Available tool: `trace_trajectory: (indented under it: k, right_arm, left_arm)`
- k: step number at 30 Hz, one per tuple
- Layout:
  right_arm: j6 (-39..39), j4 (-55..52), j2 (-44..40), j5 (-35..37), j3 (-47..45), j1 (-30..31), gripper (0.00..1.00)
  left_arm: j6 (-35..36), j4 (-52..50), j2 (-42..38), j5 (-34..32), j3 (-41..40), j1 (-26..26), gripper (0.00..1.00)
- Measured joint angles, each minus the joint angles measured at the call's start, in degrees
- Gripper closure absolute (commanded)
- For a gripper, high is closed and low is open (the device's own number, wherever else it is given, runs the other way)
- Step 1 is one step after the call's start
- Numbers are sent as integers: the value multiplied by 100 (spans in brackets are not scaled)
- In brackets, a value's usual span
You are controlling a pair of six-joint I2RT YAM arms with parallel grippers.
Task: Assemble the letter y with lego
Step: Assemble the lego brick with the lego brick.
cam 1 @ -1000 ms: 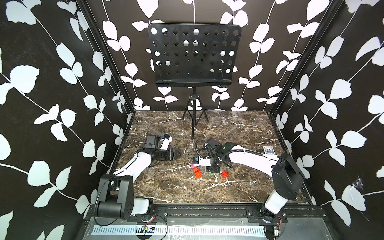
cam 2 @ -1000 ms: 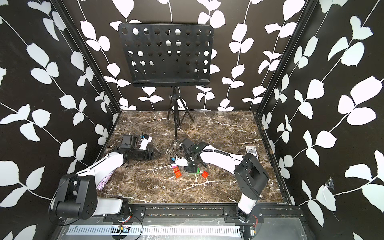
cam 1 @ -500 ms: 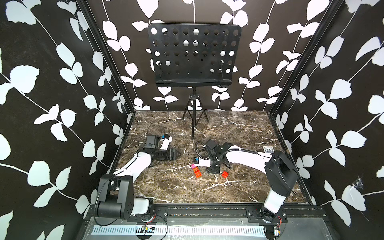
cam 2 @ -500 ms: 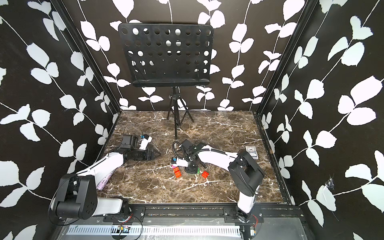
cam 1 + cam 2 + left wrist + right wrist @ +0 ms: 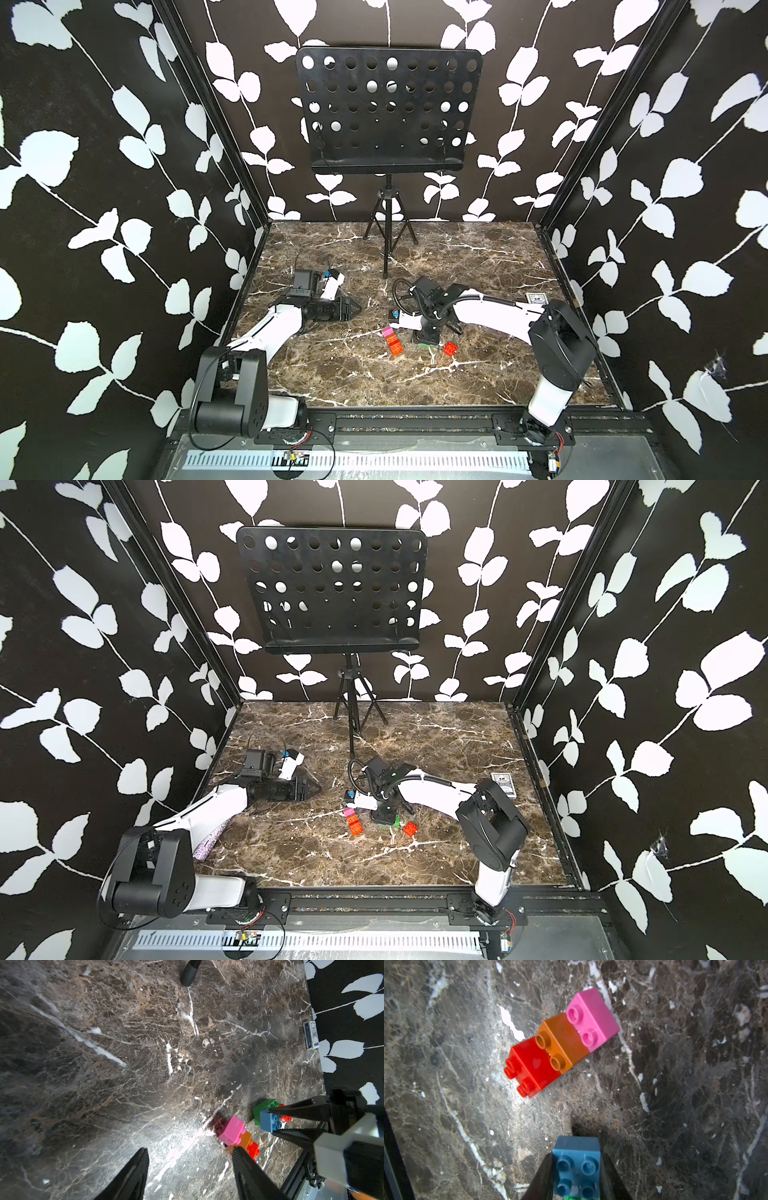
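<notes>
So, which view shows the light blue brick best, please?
The right wrist view: the light blue brick sits close, studs clear. The left wrist view shows it smaller, against the green brick. In both top views it is hidden.

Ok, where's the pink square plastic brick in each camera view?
In a top view: pink square plastic brick, mid-table, rear end of the three-brick row.
In a top view: pink brick, same spot.
Left wrist: pink brick, near the blue square brick.
Right wrist: pink brick, row's end.
Shared landmark: orange square brick joined to it.
</notes>
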Motion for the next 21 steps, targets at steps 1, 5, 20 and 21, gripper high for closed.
trace_trajectory:
  k: [1, 5, 20, 21]
  right_arm:
    - [2, 31, -13, -44, -28, -26, 74]
    - [61, 120, -61, -203, -114, -116, 75]
    - [-538, 85, -74, -245, -186, -131, 76]
    - [-535, 90, -74, -240, -186, -127, 76]
  left_arm:
    - [2, 0, 0, 0, 0, 0, 34]
    - [11, 0, 4, -20, 0, 0, 34]
    - [61, -2, 20, -31, 0, 0, 34]
    - [63, -2, 20, -31, 0, 0, 34]
